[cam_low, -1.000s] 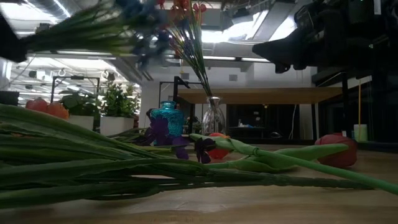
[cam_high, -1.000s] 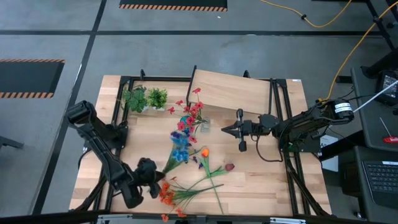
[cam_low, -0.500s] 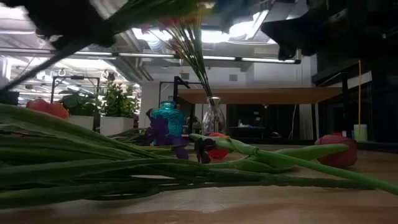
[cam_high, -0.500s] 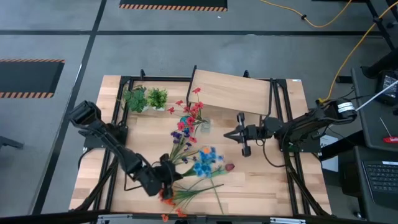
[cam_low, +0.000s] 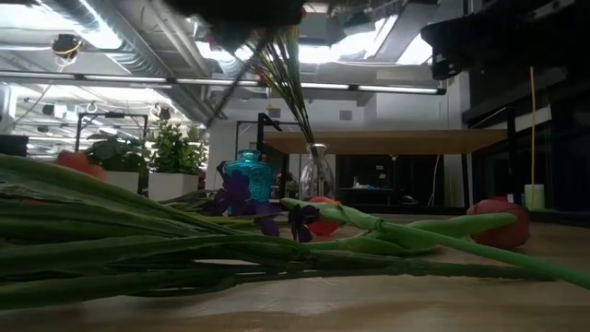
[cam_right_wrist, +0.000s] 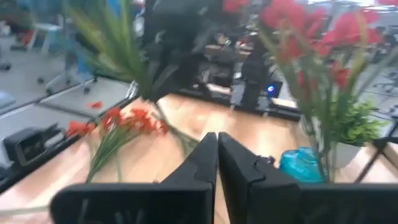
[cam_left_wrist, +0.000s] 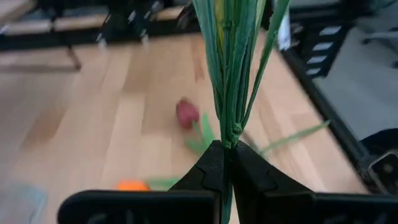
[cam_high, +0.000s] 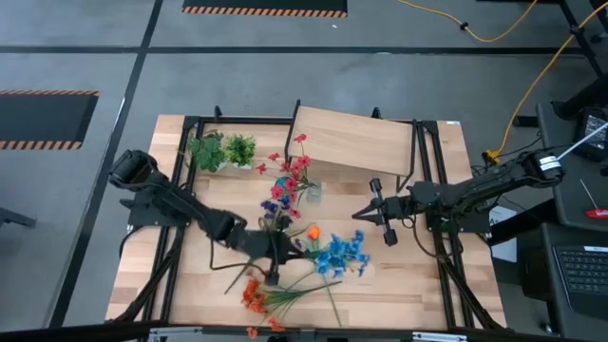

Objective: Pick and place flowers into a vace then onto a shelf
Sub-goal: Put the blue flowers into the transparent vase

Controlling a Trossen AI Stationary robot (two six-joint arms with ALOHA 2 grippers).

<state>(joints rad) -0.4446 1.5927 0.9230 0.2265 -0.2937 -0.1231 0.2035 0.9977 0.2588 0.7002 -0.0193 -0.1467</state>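
High view, largest first: the light-wood plank table (cam_high: 399, 275) carries the raised shelf (cam_high: 353, 141) at its far edge, tilted. Just in front of the shelf, a red flower spray (cam_high: 296, 171) stands in a glass vase (cam_low: 316, 175). The left gripper (cam_high: 275, 252) sits near the table's middle, fingers pinched tight around the green stems of a blue flower spray (cam_high: 342, 255), whose blooms hang toward the right arm. The right gripper (cam_high: 362, 212) hovers beside the shelf, fingers pressed together, holding nothing. An orange spray (cam_high: 255, 294) lies at the near edge; an orange tulip (cam_high: 313, 232) lies near the middle.
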